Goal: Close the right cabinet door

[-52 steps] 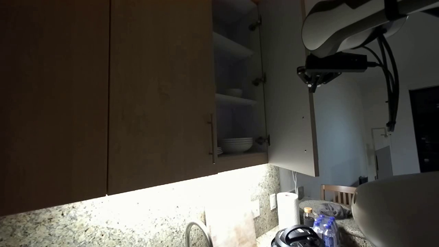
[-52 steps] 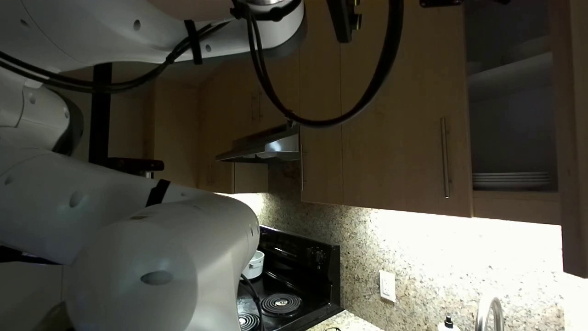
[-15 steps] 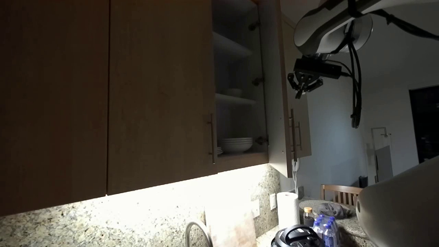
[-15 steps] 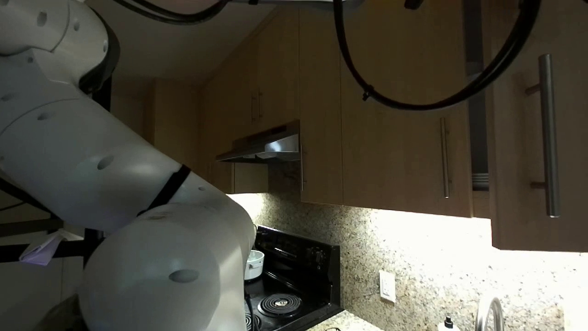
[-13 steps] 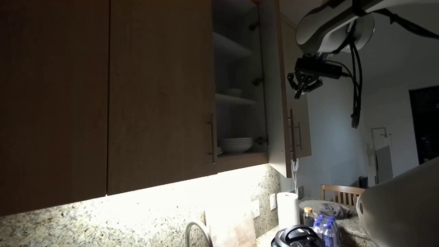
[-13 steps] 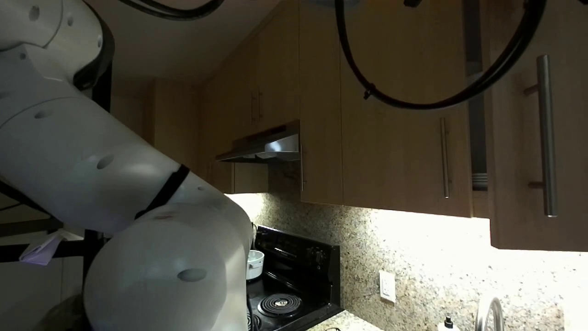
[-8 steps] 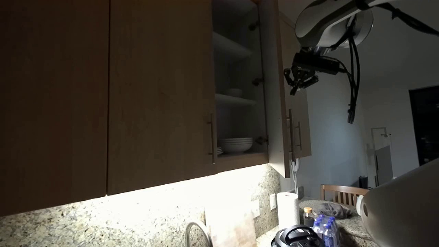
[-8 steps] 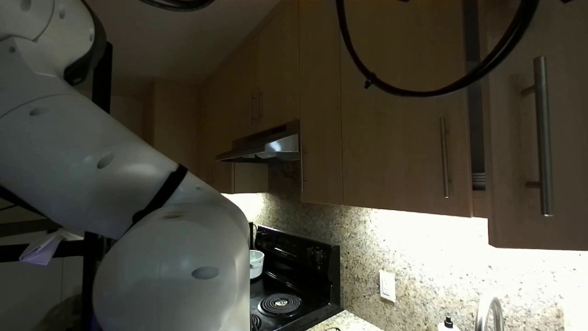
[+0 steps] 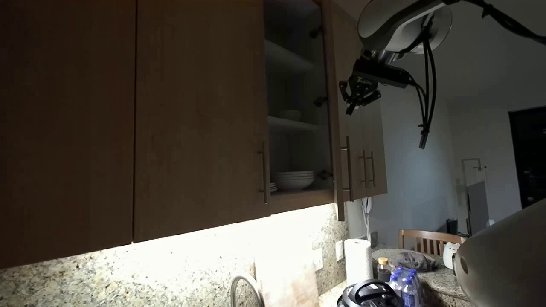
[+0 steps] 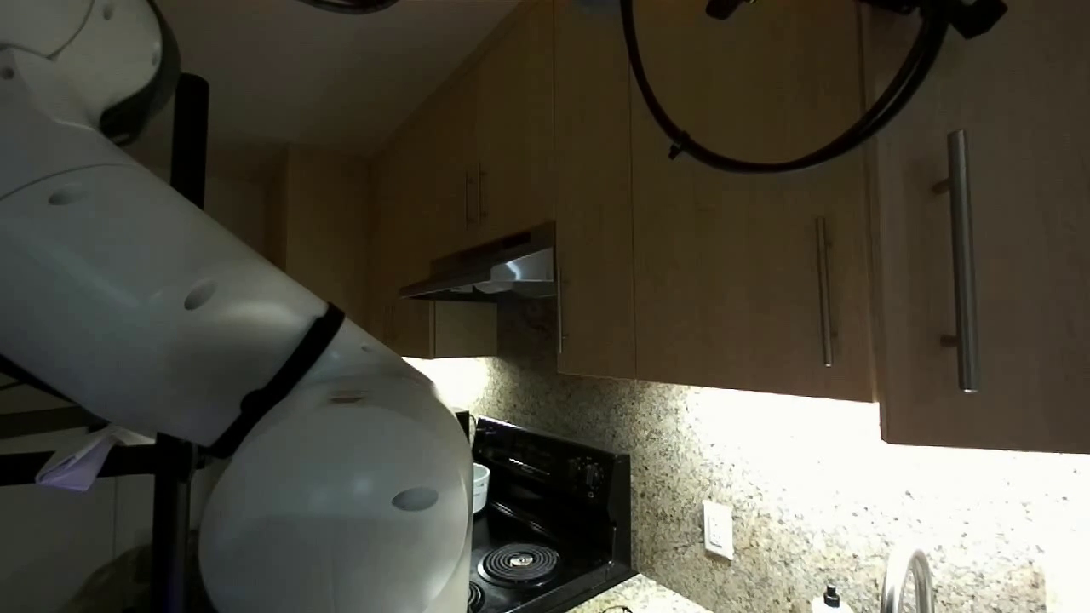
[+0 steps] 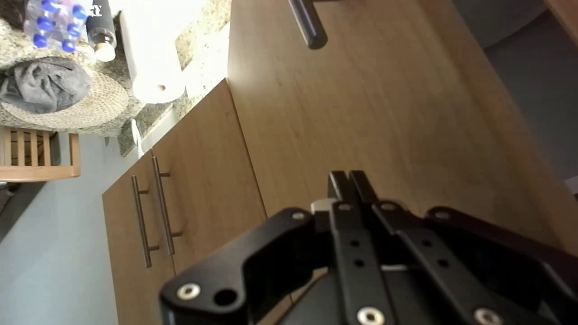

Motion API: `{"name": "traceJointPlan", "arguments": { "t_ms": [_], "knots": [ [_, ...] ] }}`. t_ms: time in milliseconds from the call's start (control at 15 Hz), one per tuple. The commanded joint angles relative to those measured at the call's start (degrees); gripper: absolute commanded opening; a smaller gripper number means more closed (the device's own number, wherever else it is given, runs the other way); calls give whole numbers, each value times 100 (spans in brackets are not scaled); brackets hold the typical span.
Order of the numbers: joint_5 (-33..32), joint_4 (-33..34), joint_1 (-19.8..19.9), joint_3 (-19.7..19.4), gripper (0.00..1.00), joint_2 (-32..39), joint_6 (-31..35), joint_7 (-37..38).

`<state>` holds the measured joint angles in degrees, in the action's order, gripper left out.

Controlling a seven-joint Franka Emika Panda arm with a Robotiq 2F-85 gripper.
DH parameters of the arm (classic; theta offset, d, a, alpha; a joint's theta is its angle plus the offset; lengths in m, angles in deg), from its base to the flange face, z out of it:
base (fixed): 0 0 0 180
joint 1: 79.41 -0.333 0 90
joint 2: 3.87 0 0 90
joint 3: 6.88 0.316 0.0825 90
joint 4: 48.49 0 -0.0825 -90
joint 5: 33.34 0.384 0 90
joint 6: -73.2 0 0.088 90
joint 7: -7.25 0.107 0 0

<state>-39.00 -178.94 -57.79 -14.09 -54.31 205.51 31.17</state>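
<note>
Wooden and upright along its length, the right cabinet door [image 10: 1030, 277] juts out from above the back edge of the worktop [image 9: 441, 282], its outer face towards the claw [image 11: 348, 176], whose empty fingertips [image 11: 339, 186] sit together, so the push should go into that face, towards the shelves [image 9: 296, 124].

Right cabinet door [image 10: 1030, 272] cut off in an exterior view, pot [image 10: 482, 489] partly hidden behind arm [image 10: 332, 511]

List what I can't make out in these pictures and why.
Right cabinet door: top cut off by the frame, both exterior views.
Its bar handle: partly cut off by the top edge, wrist view.
White pot: partly hidden behind the arm, an exterior view.
</note>
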Motion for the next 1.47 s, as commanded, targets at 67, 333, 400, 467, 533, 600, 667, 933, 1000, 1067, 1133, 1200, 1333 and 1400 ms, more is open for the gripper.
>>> {"name": "traceJointPlan", "arguments": {
  "t_ms": [67,333,400,467,533,600,667,933,1000,1067,1133,1200,1333,1400],
  "knots": [
    [229,209,-117,8,7,206,44,-94],
    [302,283,-131,52,6,236,66,-84],
    [254,280,-92,94,7,225,59,-80],
    [220,273,-86,120,7,203,44,-106],
    [194,271,-88,144,7,183,15,-136],
    [158,264,-96,171,6,170,-17,-186],
    [141,262,-113,190,7,164,-67,-224],
    [133,121,-225,234,6,-4,-77,-469],
    [136,110,-234,251,7,-29,-25,-479],
    [156,137,-277,262,6,-47,2,-495],
    [144,176,-287,291,7,-46,8,-502],
    [150,216,-333,312,7,-47,-9,-529],
    [71,262,-374,414,7,-39,-50,-608],
    [25,266,-403,458,7,-42,-92,-669]
  ]
}}
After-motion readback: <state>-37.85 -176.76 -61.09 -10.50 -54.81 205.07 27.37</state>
